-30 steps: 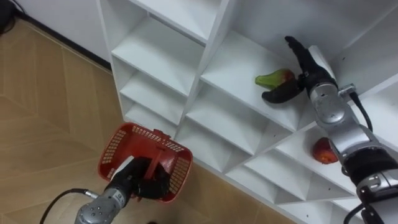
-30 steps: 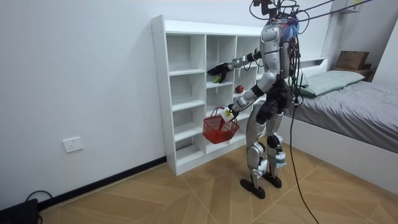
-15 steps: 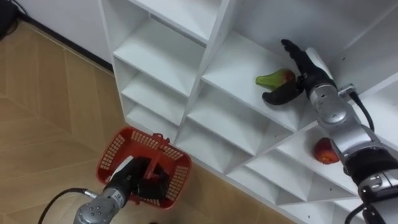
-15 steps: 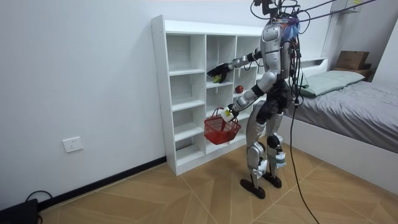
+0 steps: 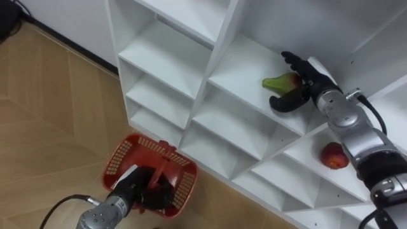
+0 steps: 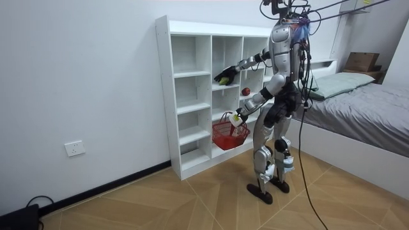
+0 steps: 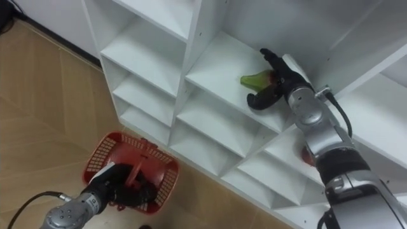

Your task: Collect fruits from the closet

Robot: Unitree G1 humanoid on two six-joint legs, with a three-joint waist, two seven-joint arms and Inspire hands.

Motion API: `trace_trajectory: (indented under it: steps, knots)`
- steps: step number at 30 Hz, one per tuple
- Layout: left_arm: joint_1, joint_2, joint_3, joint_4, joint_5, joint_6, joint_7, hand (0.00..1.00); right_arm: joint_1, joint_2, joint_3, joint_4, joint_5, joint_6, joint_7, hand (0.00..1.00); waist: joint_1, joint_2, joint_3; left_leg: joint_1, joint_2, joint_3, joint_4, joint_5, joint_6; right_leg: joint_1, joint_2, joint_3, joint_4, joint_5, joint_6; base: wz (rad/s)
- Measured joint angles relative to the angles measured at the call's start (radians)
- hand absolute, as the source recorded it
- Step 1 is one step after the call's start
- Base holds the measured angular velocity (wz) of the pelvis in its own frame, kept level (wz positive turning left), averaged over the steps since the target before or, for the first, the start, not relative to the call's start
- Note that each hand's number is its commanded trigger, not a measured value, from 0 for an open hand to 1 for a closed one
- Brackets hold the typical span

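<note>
The right hand (image 5: 311,79) reaches into a cubby of the white shelf unit (image 5: 219,44). A divider stands just to its right and the green fruit (image 5: 278,81) lies against its fingers, with bare board beyond on the left. The left hand (image 5: 137,187), clasping the red basket (image 5: 114,162), hangs before the lower cubbies, with open floor (image 5: 51,114) to its left.

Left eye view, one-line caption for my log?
Right hand reaches around a green fruit on the shelf; left hand holds the red basket below.
</note>
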Motion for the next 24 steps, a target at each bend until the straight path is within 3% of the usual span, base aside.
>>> trace_trajectory:
  steps: [7, 24]
  knots:
    - [-0.001, -0.002, 0.001, 0.000, 0.000, 0.003, -0.001, 1.00, -0.006, -0.001, -0.002, 0.010, 0.001, 0.028, 0.021, 0.00, 0.000, -0.001, -0.0003, -0.002, 0.000, 0.000, 0.004, 0.000, 0.000, -0.003, 0.000, -0.002, 0.009, 0.000, 0.000, 0.00]
    - [-0.012, -0.005, 0.000, -0.002, -0.002, 0.003, -0.001, 1.00, -0.009, -0.001, -0.002, 0.029, 0.001, 0.029, 0.033, 0.00, 0.002, -0.005, -0.0037, -0.002, 0.000, 0.000, 0.006, 0.000, 0.001, -0.003, -0.001, -0.001, 0.009, 0.000, 0.001, 0.00]
